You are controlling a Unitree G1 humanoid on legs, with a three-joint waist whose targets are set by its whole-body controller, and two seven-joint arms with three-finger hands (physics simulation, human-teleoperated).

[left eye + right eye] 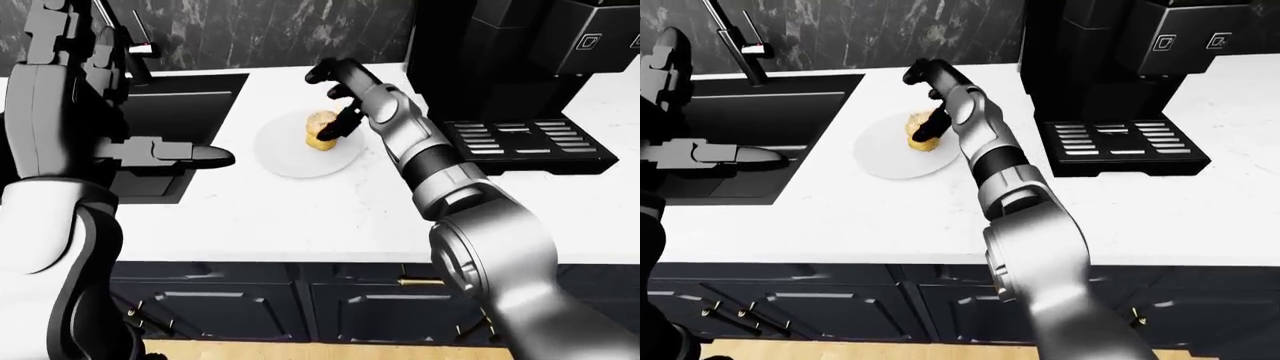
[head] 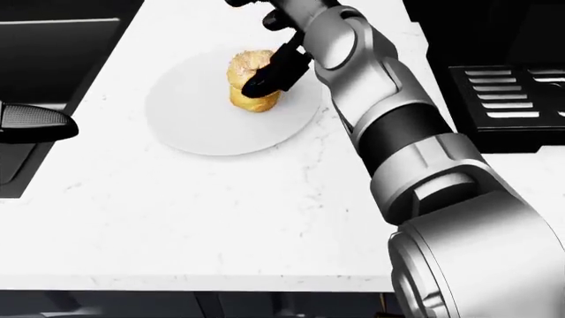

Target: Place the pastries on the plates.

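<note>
resting on the white plate [image 2: 199, 119], the golden pastry [image 2: 250, 83] sits toward the plate's upper right in the head view, upright. the right hand [image 2: 269, 46] is over it — one dark finger [image 2: 275, 71] lies against its right side, the others are spread above and apart, not closed round it. the left hand [image 1: 60, 45] is raised at the left-eye view's left; whether its fingers are spread or closed i cannot tell. the plate lies on the white counter [image 2: 220, 212], between the sink [image 1: 180, 112] and the coffee machine [image 1: 520, 60].

white marble counter [image 2: 220, 218] | white plate [image 2: 190, 122] far-centre on it | black coffee machine [image 1: 520, 67] far right | black sink [image 1: 750, 142] set in left
</note>
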